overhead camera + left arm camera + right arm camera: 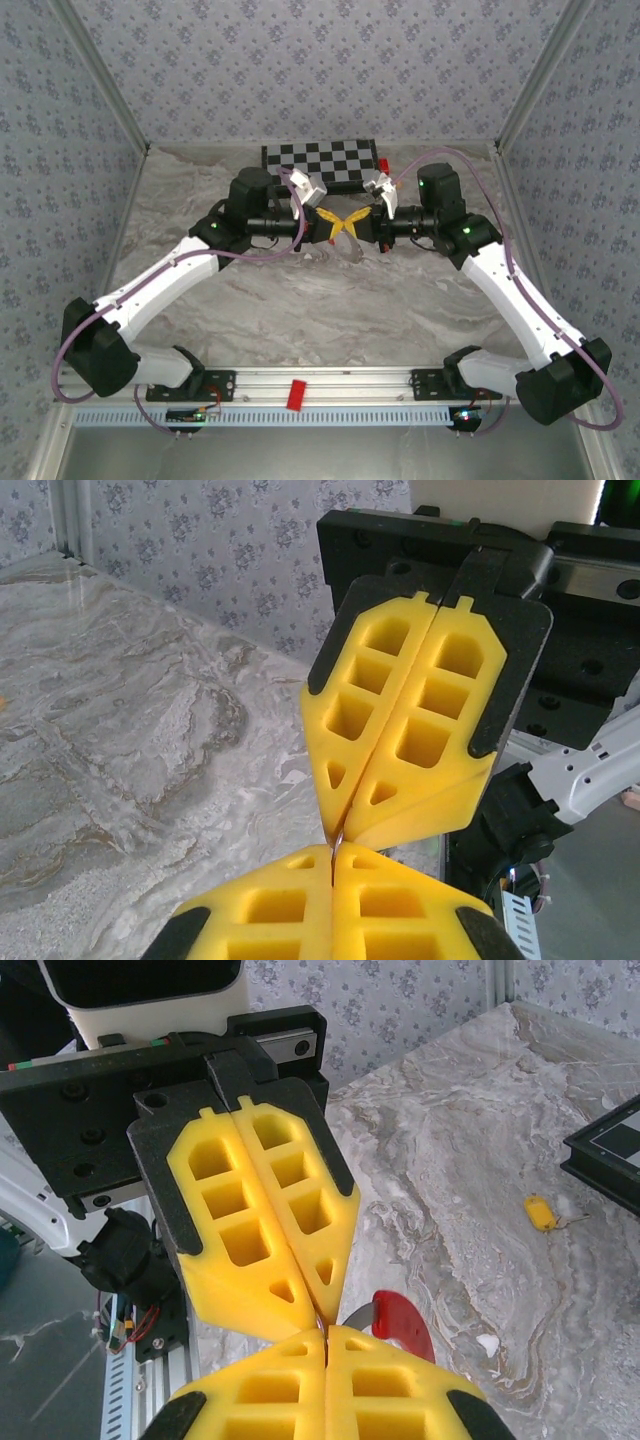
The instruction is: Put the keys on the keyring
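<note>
The two arms reach in toward each other over the middle of the marbled surface, and their yellow fingers meet tip to tip just in front of the chessboard.

The left hand is pressed together, with no gap along the seam between its two fingers. The right hand is pressed together as well, its fingers flush against each other. In each wrist view the opposite hand points straight at the camera, its tips touching the tips of the near one.

The keyring is up off the surface at that meeting point. In the right wrist view its red section curves out just beside the right hand's fingertips, and a short grey strip leads from it into the spot where the four tips come together. In the left wrist view a thin sliver of grey metal shows in the same seam, running from the left hand's tips to the right hand's. Both hands appear to pinch the ring there; the rest of the loop hangs below the fingers.

One small yellow key lies flat on the surface, well apart from the hands and near the dark corner of the chessboard, with a fine bit of wire at its end.
</note>
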Robot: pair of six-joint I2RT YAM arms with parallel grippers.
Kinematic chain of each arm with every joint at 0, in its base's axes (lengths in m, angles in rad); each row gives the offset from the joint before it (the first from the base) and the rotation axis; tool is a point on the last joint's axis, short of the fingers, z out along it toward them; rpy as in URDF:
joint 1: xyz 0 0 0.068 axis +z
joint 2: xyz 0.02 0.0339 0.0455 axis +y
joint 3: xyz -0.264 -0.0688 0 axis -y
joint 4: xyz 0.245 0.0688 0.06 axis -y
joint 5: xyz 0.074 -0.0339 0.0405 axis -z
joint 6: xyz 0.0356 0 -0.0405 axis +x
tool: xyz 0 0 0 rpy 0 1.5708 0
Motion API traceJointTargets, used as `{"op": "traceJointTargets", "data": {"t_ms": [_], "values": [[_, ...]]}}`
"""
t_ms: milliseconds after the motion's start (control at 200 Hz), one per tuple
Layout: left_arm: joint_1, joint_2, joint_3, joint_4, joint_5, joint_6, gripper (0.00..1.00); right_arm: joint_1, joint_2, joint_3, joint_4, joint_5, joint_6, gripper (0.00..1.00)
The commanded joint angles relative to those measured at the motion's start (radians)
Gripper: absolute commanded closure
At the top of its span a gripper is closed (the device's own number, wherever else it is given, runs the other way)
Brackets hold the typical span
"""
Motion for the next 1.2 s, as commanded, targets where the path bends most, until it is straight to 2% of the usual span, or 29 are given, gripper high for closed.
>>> {"op": "traceJointTargets", "data": {"t_ms": [0,45,280,395,465,545,715,1084,1194], "values": [[-0.024,0.000,0.042,0.022,-0.020,0.010,1.00,0.005,-0.045,-0.018,0.028,0.011,0.016,0.84],[-0.032,-0.003,0.039,0.025,-0.040,0.015,1.00,0.002,-0.066,-0.041,0.055,0.034,0.039,0.76],[-0.073,-0.040,0.007,0.061,-0.151,0.043,1.00,-0.065,-0.222,-0.205,0.232,0.185,0.171,0.75],[-0.106,-0.055,0.004,0.056,-0.244,0.084,1.00,-0.100,-0.266,-0.273,0.286,0.198,0.214,0.76],[-0.129,-0.065,0.001,0.052,-0.306,0.111,1.00,-0.097,-0.278,-0.297,0.305,0.181,0.228,0.73],[-0.148,-0.072,0.000,0.053,-0.348,0.131,1.00,-0.071,-0.291,-0.324,0.324,0.180,0.230,0.68],[-0.162,-0.082,0.008,0.043,-0.371,0.141,1.00,0.018,-0.332,-0.365,0.345,0.279,0.186,0.59],[-0.172,-0.088,0.017,0.030,-0.387,0.137,1.00,0.125,-0.335,-0.395,0.358,0.408,0.157,0.56],[-0.176,-0.086,0.018,0.032,-0.385,0.135,1.00,0.162,-0.333,-0.402,0.359,0.486,0.136,0.60]]}}
